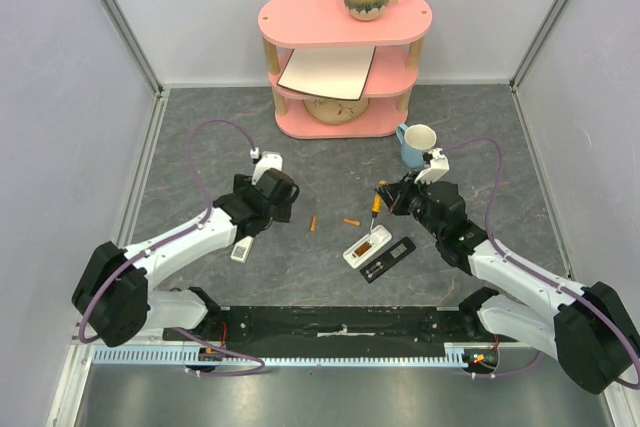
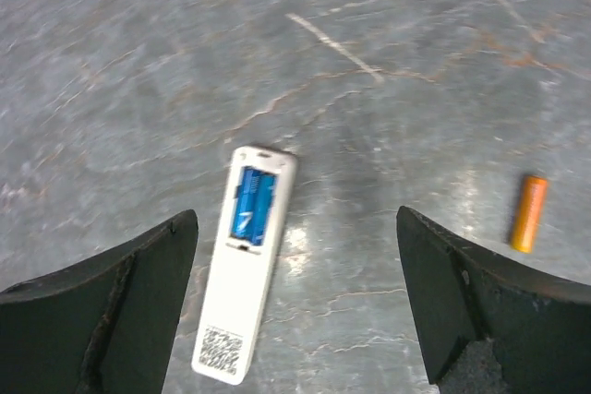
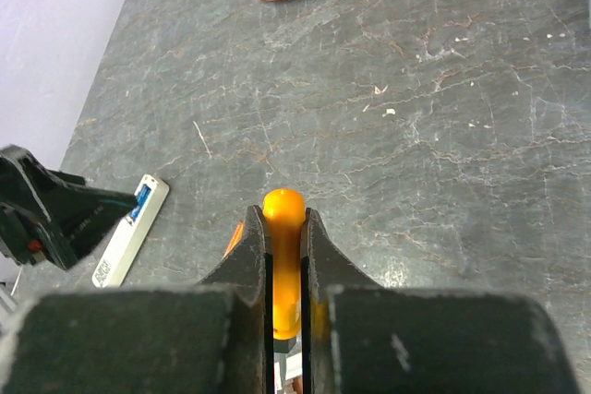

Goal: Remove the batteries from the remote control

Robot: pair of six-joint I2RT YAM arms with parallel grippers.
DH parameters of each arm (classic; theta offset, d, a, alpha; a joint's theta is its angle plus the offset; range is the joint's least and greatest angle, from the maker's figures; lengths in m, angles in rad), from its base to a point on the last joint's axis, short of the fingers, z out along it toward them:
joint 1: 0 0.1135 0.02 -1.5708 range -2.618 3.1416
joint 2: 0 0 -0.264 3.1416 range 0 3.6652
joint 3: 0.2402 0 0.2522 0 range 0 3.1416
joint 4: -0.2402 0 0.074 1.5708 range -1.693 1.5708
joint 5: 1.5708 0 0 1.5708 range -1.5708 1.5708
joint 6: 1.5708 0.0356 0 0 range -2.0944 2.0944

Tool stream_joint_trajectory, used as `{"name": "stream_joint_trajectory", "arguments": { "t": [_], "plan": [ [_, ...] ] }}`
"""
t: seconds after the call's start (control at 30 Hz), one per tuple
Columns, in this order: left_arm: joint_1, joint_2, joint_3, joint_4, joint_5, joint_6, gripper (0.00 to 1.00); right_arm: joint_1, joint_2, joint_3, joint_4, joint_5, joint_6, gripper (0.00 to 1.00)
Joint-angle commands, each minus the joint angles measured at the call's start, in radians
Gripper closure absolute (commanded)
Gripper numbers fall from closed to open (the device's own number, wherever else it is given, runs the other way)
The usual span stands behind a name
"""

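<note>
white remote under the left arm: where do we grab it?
Long side edges, on the solid half by the QR label, from straight above. The white remote lies flat, back up, narrow across; gripping there leaves the blue batteries uncovered. The left gripper is open above it.

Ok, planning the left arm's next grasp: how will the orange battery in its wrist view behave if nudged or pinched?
The orange battery is a smooth cylinder lying on its side on the flat table, so a sideways nudge would probably roll it. It looks rigid and, being slim, may slip from a pinch.
</note>
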Motion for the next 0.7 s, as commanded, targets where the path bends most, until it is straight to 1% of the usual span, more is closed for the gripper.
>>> {"name": "stream_joint_trajectory", "arguments": {
  "t": [0.0,0.17,0.23,0.37,0.4,0.47,0.5,0.57,0.6,0.67],
  "plan": [
    [0.048,-0.020,0.062,-0.183,-0.117,-0.179,0.06,0.001,-0.015,-0.018,-0.004,0.020,-0.032,1.00],
    [0.083,0.057,0.074,-0.213,-0.074,-0.152,0.04,0.001,-0.026,-0.018,-0.026,0.034,-0.051,1.00],
    [0.097,0.095,0.066,-0.205,-0.028,-0.132,0.04,0.001,-0.044,-0.017,-0.041,0.045,-0.058,1.00],
    [0.143,0.124,0.037,-0.161,0.065,-0.075,0.06,0.001,-0.072,-0.020,-0.063,0.063,-0.070,1.00],
    [0.154,0.129,0.031,-0.148,0.120,-0.068,0.07,-0.001,-0.077,-0.020,-0.066,0.069,-0.071,1.00],
    [0.178,0.140,0.025,-0.125,0.165,-0.052,0.08,-0.001,-0.081,-0.024,-0.067,0.071,-0.073,1.00],
    [0.188,0.147,0.025,-0.118,0.209,-0.048,0.12,-0.001,-0.083,-0.024,-0.070,0.071,-0.073,1.00],
    [0.220,0.164,0.022,-0.096,0.248,-0.035,0.16,-0.002,-0.083,-0.024,-0.070,0.069,-0.073,1.00],
    [0.229,0.190,0.022,-0.096,0.272,-0.031,0.20,-0.001,-0.081,-0.024,-0.069,0.071,-0.071,1.00],
    [0.244,0.209,0.036,-0.104,0.283,-0.026,0.24,-0.001,-0.083,-0.024,-0.072,0.069,-0.071,1.00]
  ]
}}
